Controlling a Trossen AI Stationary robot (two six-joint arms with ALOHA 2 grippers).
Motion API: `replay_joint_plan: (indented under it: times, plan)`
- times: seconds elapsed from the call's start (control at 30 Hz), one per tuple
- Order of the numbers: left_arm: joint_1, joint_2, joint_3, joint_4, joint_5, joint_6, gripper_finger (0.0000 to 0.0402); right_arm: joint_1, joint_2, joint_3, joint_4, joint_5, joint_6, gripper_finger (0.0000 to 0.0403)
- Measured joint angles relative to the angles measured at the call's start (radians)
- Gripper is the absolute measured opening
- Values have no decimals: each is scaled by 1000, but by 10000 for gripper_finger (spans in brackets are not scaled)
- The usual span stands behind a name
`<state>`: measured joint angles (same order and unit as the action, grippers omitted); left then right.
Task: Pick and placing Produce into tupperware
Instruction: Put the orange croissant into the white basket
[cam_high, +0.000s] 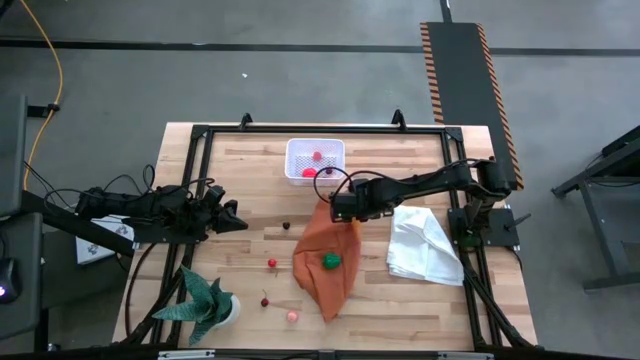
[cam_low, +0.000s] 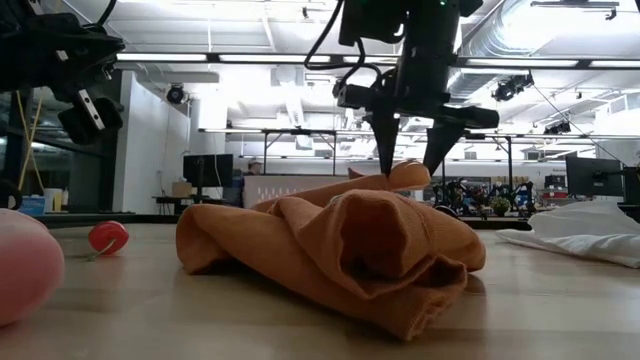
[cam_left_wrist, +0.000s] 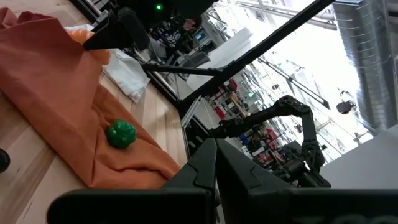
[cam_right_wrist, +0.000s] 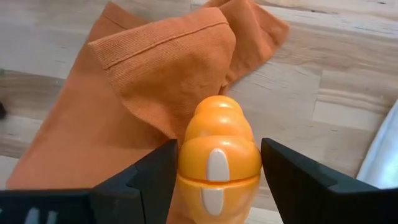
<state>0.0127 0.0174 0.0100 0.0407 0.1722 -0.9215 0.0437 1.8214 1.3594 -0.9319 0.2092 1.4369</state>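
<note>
Produce item, orange (cam_right_wrist: 217, 155): a glossy, lobed plastic piece, lying on the upper end of the orange cloth (cam_high: 325, 255) near the middle of the table (cam_high: 250, 170). The right gripper (cam_high: 347, 212) is hanging directly over it, its fingers spread wide on either side of the piece; whether they are touching it cannot be told, and nothing is lifted.

Step in hand, as judged: the pick of this orange piece. The next move is calling for the fingers to close on its smooth, rounded flanks without pinching the ribbed cloth beneath, then a lift and a carry toward the table's far edge.

Tub (cam_high: 315, 158): white, translucent, rectangular with rounded corners, sitting near the far edge; red and pink pieces are already lying inside.

Other produce: a knobbly green piece (cam_high: 330, 261) resting on the cloth; small red and dark pieces (cam_high: 271, 264) scattered on the bare wood toward the near edge.

White cloth (cam_high: 425, 245): soft, crumpled, lying toward the right edge.

Left gripper (cam_high: 232, 218): fully closed, empty, waiting over the left side.
</note>
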Motion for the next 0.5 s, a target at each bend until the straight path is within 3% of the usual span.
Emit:
replay_joint_plan:
  times: [0.5]
  plan:
    - [0, 0, 0, 0, 1, -1, 1, -39, 0, 0, 6, -14, -68, 218]
